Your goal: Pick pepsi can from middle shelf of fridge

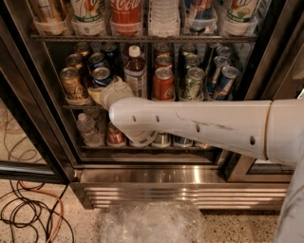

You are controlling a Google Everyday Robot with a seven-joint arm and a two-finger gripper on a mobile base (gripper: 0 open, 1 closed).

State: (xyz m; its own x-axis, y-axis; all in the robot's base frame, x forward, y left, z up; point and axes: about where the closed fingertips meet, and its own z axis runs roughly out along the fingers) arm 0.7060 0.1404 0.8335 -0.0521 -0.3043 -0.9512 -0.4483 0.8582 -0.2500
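Note:
The fridge (156,187) stands open in front of me, with a ribbed steel base. Its middle shelf (71,106) holds rows of cans. The pepsi can (101,76), dark blue with a silver top, stands at the front of the second lane from the left, with another blue can (97,60) behind it. My gripper (98,95) is inside the fridge at the shelf's front left, just below and in front of the pepsi can. My white arm (199,126) crosses from the right and hides part of the shelf.
A gold can (72,83) stands left of the pepsi can, a brown bottle (135,71) and a red Coca-Cola can (163,84) right of it. Green cans (194,83) and slim blue-silver cans (227,80) follow. Large bottles (126,14) are above. Cables (28,213) and plastic wrap (152,222) lie on the floor.

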